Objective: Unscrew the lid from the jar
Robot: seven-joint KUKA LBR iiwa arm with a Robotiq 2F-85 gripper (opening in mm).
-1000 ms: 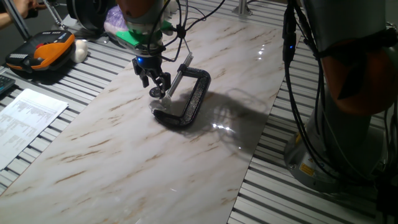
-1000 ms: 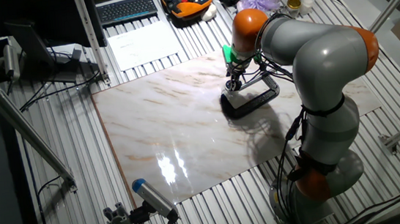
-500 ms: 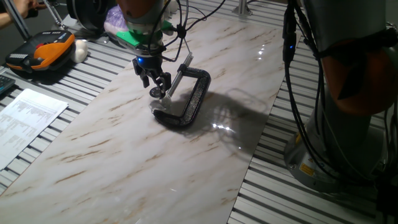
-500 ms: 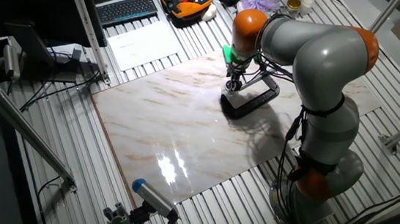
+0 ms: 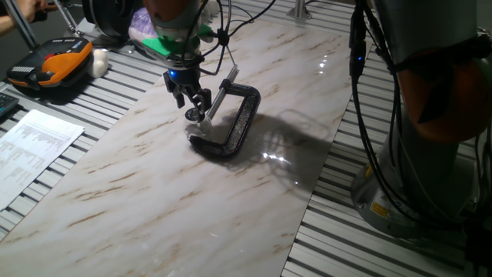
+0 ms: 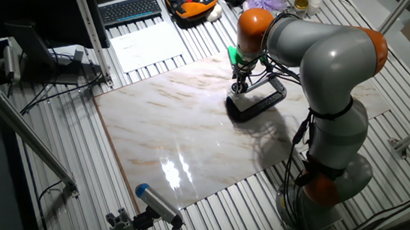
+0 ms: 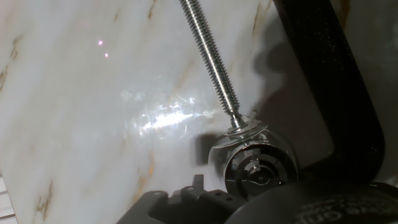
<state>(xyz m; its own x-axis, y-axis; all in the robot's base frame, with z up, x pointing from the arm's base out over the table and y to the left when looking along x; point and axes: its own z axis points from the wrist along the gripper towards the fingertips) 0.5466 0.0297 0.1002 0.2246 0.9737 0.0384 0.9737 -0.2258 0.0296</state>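
Observation:
A tiny clear glass jar [image 7: 217, 157] stands clamped between the screw pad and the lower arm of a black C-clamp [image 5: 242, 119] that lies flat on the marble board. The shiny round lid [image 7: 258, 169] sits on top of the jar and shows concentric rings in the hand view. In one fixed view my gripper [image 5: 193, 111] hangs straight over the jar [image 5: 198, 129], its fingertips spread apart. The other fixed view shows the gripper [image 6: 239, 87] at the clamp's [image 6: 260, 102] left end. The jar's lower part is hidden by the clamp.
The clamp's threaded screw [image 7: 211, 56] runs up and away from the jar. An orange and black device [image 5: 50, 65] and a printed sheet [image 5: 31, 146] lie left of the board. A keyboard [image 6: 131, 9] sits at the back. The robot's base [image 5: 430, 131] stands to the right.

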